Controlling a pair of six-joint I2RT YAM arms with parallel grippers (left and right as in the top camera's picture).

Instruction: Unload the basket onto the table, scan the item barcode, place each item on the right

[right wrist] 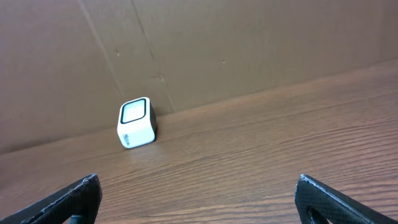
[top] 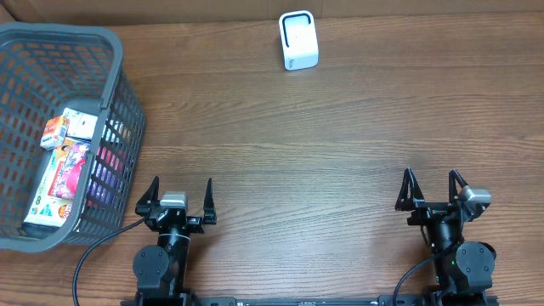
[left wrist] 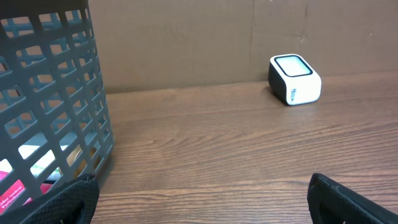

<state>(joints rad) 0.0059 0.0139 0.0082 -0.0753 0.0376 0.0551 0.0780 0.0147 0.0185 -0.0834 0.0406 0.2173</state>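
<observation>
From overhead, a grey mesh basket [top: 119, 85] sits at the left edge of the wooden desk [top: 340, 136]. It holds several boxed items [top: 64, 170], colourful packs lying flat against its near wall. The white scanner [top: 298, 40], with a black-framed window on its face, stands at the far edge of the desk, well apart from the basket. The left end effector [top: 180, 194] rests at the near edge just beside the basket, its jaws spread wide and holding nothing. The right end effector [top: 431, 187] sits at the near right, also spread wide and holding nothing.

In the left wrist view, the basket's wall fills the left side, and pink packaging shows through the mesh low down. The scanner stands far right against a cardboard wall [left wrist: 186, 37]. Only the two black fingers [left wrist: 348, 199] show, in the bottom corners, far apart.

In the right wrist view, the scanner stands left of centre at the foot of the cardboard. Both fingertips [right wrist: 74, 196] sit in the lower corners, wide apart, with bare desk between them.
</observation>
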